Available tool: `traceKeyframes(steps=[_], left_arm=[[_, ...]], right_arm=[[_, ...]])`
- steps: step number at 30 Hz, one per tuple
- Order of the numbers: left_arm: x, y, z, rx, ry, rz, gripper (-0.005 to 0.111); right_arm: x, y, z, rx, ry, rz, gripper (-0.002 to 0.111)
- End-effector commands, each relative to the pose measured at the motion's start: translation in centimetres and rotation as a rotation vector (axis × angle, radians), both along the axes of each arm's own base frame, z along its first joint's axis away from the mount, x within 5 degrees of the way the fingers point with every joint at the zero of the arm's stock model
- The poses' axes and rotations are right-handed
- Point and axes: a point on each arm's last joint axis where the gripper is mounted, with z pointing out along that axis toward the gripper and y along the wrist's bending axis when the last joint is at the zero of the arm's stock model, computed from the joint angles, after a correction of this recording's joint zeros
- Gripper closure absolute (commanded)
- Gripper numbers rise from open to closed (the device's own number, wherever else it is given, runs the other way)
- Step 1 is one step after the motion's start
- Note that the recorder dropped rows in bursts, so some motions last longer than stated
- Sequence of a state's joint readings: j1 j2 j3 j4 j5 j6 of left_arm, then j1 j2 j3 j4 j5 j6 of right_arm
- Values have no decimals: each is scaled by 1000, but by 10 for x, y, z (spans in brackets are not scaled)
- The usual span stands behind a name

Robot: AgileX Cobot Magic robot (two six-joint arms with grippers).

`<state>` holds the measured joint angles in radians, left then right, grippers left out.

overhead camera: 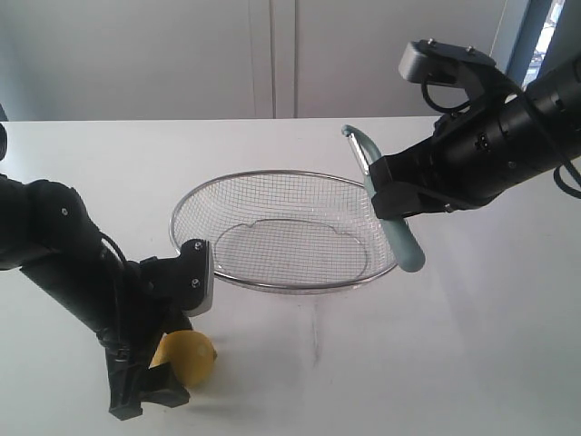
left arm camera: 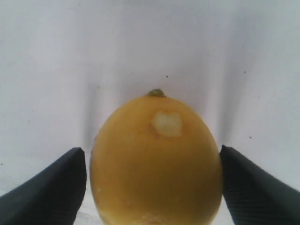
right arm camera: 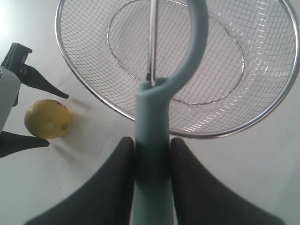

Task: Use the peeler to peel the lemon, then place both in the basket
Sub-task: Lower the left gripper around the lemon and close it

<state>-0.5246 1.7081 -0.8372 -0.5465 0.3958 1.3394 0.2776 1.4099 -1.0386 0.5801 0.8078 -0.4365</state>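
Lemon (overhead camera: 189, 356) sits on the white table (overhead camera: 472, 345). In the exterior view it's below-left of the wire-mesh basket (overhead camera: 209, 204) & outside it, nub end facing away from the L arm's wrist. L gripper (overhead camera: 150, 398) is down over it w/ one black finger (left arm camera: 47, 192) on each side. Both look right at the rind, but I can't tell if they're pressing or just bracketing. I read that posture as steadying the fruit so it won't roll under a blade. One small pale patch (left arm camera: 167, 124) of missing rind shows just by the nub. The rest of the visible skin is intact, so I judge peeling is barely started.

R gripper (right arm camera: 152, 145) is clenched on the peeler (overhead camera: 386, 195), pinching the teal handle partway along, blade head up & butt end hanging down. It's held in the air at the basket's right rim, well apart from the lemon. Basket holds nothing. My guess is the next move needs the R arm to carry the blade across to the rind. Risk: lemon slips if the L hold is loose.
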Motion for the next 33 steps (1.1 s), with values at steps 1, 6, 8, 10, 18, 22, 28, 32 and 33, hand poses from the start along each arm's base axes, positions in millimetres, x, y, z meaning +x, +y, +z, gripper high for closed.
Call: traceKeyframes(steps=[1, 6, 8, 10, 18, 22, 28, 32, 33], left_arm=[[-3, -2, 2, -11, 19, -8, 28], [-4, -2, 2, -10, 26, -9, 35], [-5, -2, 2, -10, 38, -14, 45], [-5, -2, 2, -10, 38, -14, 55], [-5, -2, 2, -10, 38, -14, 106], [-5, -2, 2, -10, 36, -13, 107], [-5, -2, 2, -10, 36, -13, 107], [-5, -2, 2, -11, 35, -13, 107], [-5, -2, 3, -12, 33, -13, 107]], right_arm=[[2, -2, 3, 2, -19, -4, 108], [2, -2, 3, 2, -21, -5, 108], [2, -2, 3, 2, -21, -5, 108], [2, -2, 3, 2, -21, -5, 108], [2, -2, 3, 2, -21, -5, 108], [2, -2, 3, 2, -22, -7, 108], [3, -2, 3, 4, -23, -8, 108], [3, -2, 3, 4, -23, -8, 108], [3, -2, 3, 4, -23, -8, 108]])
